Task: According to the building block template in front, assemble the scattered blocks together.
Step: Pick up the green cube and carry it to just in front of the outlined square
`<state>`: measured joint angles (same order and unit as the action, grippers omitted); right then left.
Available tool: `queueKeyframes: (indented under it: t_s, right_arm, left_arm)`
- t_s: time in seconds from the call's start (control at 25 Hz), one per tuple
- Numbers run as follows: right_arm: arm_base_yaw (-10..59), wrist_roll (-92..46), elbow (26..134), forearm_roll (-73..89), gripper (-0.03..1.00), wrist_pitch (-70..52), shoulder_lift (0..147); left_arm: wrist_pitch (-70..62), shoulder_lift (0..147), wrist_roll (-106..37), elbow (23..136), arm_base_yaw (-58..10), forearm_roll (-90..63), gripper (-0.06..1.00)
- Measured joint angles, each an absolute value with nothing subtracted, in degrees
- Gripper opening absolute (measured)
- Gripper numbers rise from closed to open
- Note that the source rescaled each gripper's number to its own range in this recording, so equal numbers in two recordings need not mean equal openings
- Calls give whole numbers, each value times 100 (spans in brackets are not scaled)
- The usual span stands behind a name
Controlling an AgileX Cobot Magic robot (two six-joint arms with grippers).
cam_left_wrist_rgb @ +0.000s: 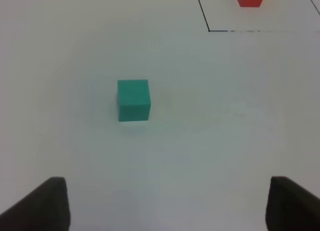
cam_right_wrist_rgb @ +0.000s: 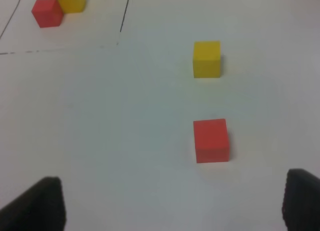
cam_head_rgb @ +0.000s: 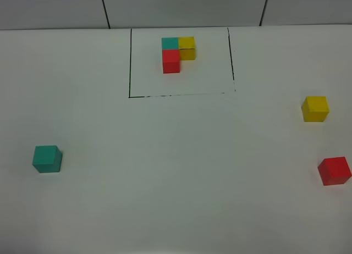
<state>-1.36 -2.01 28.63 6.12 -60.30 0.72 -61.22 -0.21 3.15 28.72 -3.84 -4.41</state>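
Note:
The building block template (cam_head_rgb: pixel 177 54) is a teal, yellow and red trio in an L inside a thin black outline at the far middle of the table. The scattered blocks lie apart: a teal cube (cam_head_rgb: pixel 47 158) at the left, a yellow cube (cam_head_rgb: pixel 314 109) and a red cube (cam_head_rgb: pixel 334 171) at the right. In the left wrist view, the left gripper (cam_left_wrist_rgb: pixel 165 206) is open, with the teal cube (cam_left_wrist_rgb: pixel 133 100) ahead of its dark fingertips (cam_left_wrist_rgb: pixel 45 203). My right gripper (cam_right_wrist_rgb: pixel 172 203) is open too; the red cube (cam_right_wrist_rgb: pixel 211 140) lies just ahead and the yellow cube (cam_right_wrist_rgb: pixel 207 58) beyond it.
The white table (cam_head_rgb: pixel 176 171) stretches between the cubes. The black outline (cam_head_rgb: pixel 130 61) frames the template at the back. A grey panelled wall (cam_head_rgb: pixel 181 6) rises behind the far edge. Neither arm appears in the high view.

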Motion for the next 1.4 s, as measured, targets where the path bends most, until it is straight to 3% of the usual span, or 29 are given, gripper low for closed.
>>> queueKeyframes:
  t_s: [1.4]
  right_arm:
    - [-136, -110, 2863, 612, 75, -6030, 72]
  left_arm:
    - [-6078, 27, 317, 2888, -384, -411, 73]
